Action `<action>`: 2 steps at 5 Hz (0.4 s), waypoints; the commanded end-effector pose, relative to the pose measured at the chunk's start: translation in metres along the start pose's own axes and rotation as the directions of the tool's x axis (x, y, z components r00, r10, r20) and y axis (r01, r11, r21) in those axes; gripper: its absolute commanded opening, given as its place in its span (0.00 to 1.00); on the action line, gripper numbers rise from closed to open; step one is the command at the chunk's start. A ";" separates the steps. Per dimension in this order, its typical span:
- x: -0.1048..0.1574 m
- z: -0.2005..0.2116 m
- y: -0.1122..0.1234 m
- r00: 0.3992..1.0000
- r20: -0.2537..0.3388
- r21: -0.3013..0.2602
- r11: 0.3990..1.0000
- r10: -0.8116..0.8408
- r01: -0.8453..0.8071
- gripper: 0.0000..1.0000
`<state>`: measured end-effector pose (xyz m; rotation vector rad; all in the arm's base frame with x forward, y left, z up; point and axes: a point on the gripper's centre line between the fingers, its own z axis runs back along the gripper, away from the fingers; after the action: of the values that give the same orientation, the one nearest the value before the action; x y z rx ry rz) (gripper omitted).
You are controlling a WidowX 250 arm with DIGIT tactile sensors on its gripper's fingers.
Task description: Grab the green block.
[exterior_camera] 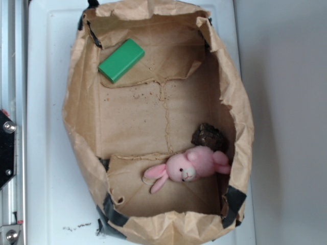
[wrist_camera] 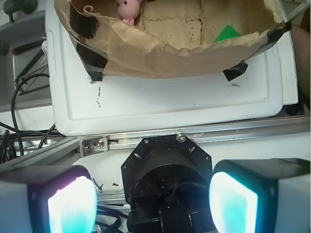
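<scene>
Gripper point(wrist_camera: 153, 199) spread wide and empty, pads point(wrist_camera: 72, 206) glowing, hovering over the black robot base point(wrist_camera: 167, 170) and aluminium rail point(wrist_camera: 233, 131), well apart from the brown paper bag point(exterior_camera: 82, 102). Inside the bag, on a white tray point(wrist_camera: 170, 102): green block point(exterior_camera: 121, 60) in one corner; pink plush bunny point(exterior_camera: 186, 167) at the opposite end, beside a dark lump point(exterior_camera: 208, 136).

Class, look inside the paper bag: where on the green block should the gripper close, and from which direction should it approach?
Grip the green block across its two long side faces, coming straight down from above. It lies flat and diagonal, so the open gripper would likely need turning to match; the bag wall probably blocks a sideways approach.
</scene>
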<state>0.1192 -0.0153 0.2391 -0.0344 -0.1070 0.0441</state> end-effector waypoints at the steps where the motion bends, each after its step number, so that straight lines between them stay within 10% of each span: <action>1: 0.099 -0.036 0.034 0.997 0.027 -0.014 0.997 -0.072 0.072 1.00; 2: 0.148 -0.058 0.042 0.995 0.015 -0.031 0.994 -0.102 0.103 1.00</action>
<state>0.2682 0.0290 0.1783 -0.0725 -0.0643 -0.0648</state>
